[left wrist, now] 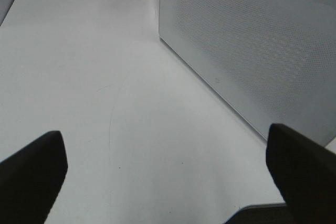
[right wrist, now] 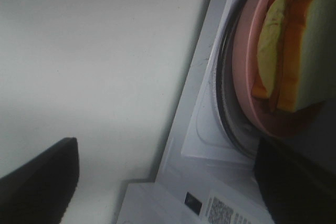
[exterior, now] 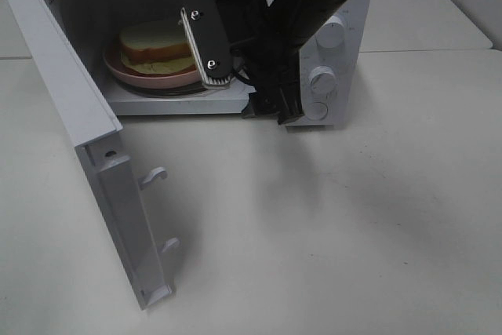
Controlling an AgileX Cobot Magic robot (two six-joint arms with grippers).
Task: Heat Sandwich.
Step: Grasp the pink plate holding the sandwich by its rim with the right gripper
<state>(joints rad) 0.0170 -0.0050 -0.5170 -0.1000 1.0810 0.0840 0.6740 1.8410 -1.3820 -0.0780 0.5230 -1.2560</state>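
Moving the right gripper (right wrist: 168, 179) deeper into the microwave (exterior: 349, 13) appears to be the step in hand. The sandwich (exterior: 155, 43) already lies on its pink plate (exterior: 145, 76), which sits on the glass turntable (right wrist: 224, 103) inside the cavity, and the door (exterior: 63, 84) stands wide open. Both sets of jaws are spread and grasp nothing. The right pair straddles the front sill, one finger within the cavity and one outside over the table (exterior: 353, 225).

Afterwards, draw that arm straight out along the line of the opening, so that neither finger catches the plate rim or the control panel with its knobs (exterior: 323, 80). Only when the arm is clear should you swing the door. Push on its outer face near the free edge, so that the two latch hooks (exterior: 154, 176) meet the frame squarely.

Views compared: the high camera alone gives you the door's angle, the hooks and the knobs, but there the arm hides the right part of the cavity. The right wrist view adds the sandwich's layers, pale bread beside yellowish filling, and the gap between plate and sill. The left wrist view shows neither. It gives only the left gripper (left wrist: 167, 177), released, over the table near a perforated white panel (left wrist: 247, 45), most likely the door's outer face.
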